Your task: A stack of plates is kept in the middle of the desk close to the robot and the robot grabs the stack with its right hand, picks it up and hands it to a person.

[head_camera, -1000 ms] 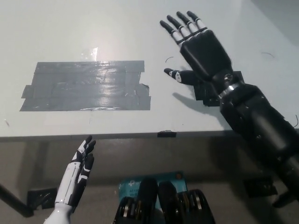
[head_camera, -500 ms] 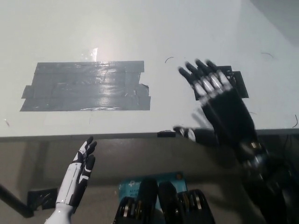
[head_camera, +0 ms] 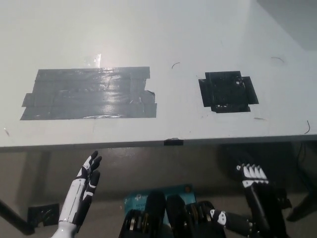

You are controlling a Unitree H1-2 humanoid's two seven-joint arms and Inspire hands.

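Right robot hand [head_camera: 252, 183] has drawn back off the desk [head_camera: 198, 39], fingers apart, empty. Left robot hand [head_camera: 84, 186] rests low, open. No plates visible; handover looks finished.

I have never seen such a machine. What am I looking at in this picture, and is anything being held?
This is one picture from a camera on a humanoid robot's head, looking steeply down. The white desk fills the upper part. On it are a large grey tape patch at the left and a smaller black tape patch at the right. No plates show anywhere. In front of the desk edge, the robot's white left hand is at the lower left, fingers apart, holding nothing. Its black right hand is at the lower right, also in front of the desk and holding nothing.
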